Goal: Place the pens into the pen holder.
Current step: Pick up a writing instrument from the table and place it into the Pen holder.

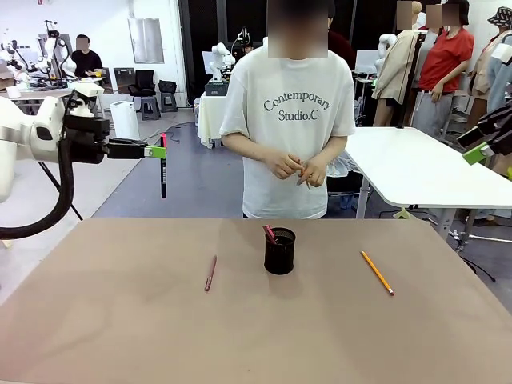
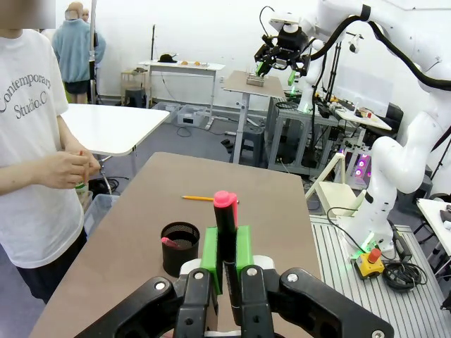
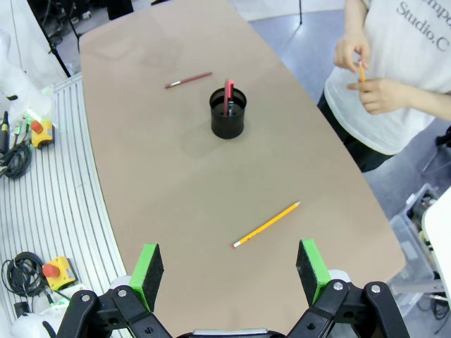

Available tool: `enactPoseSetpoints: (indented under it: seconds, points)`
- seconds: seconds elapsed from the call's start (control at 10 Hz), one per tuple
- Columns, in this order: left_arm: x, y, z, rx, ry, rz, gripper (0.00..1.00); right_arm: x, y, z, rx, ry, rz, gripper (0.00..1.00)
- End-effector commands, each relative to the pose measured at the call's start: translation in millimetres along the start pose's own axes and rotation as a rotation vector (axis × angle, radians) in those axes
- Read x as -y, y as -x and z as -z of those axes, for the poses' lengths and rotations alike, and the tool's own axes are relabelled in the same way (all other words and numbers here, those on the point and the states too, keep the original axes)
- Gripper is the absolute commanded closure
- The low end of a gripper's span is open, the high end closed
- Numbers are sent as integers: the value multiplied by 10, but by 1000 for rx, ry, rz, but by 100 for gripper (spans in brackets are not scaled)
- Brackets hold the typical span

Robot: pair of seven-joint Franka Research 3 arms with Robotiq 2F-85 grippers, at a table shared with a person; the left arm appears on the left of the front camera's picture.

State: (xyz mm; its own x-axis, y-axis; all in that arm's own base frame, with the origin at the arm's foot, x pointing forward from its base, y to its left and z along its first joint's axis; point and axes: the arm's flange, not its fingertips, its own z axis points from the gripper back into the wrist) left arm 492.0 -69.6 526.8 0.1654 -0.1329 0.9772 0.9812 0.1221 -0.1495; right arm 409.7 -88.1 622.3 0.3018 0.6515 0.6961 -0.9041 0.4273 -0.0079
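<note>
High above the table's left side, my left gripper (image 1: 158, 150) (image 2: 225, 248) is shut on a black pen with red ends (image 1: 164, 170) (image 2: 225, 224), which hangs upright. The black mesh pen holder (image 1: 280, 252) (image 2: 180, 248) (image 3: 228, 114) stands mid-table with a pinkish-red pen (image 1: 270, 234) (image 3: 227, 96) leaning in it. A reddish-brown pen (image 1: 210, 273) (image 3: 188, 80) lies left of the holder. To the holder's right lies a yellow pencil-like pen (image 1: 377, 272) (image 2: 201, 198) (image 3: 266, 225). My right gripper (image 3: 230, 273) hovers open above the table's right end with nothing between its fingers.
A person stands at the far edge of the table, hands (image 1: 296, 168) (image 3: 366, 77) together at the waist around a small orange thing. A white table (image 1: 416, 164) stands behind at the right. The brown tabletop (image 1: 120, 336) is bare in front.
</note>
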Motion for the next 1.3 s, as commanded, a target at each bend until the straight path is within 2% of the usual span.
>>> enactPoseSetpoints:
  seconds: [0.0, 1.2]
  points:
    - [16, -11, -7, -3, 12, -14, 100, -3, -6, -8, 16, -6, -8, 0]
    - [16, -11, -7, -3, 12, -14, 100, -3, -6, -8, 16, -6, -8, 0]
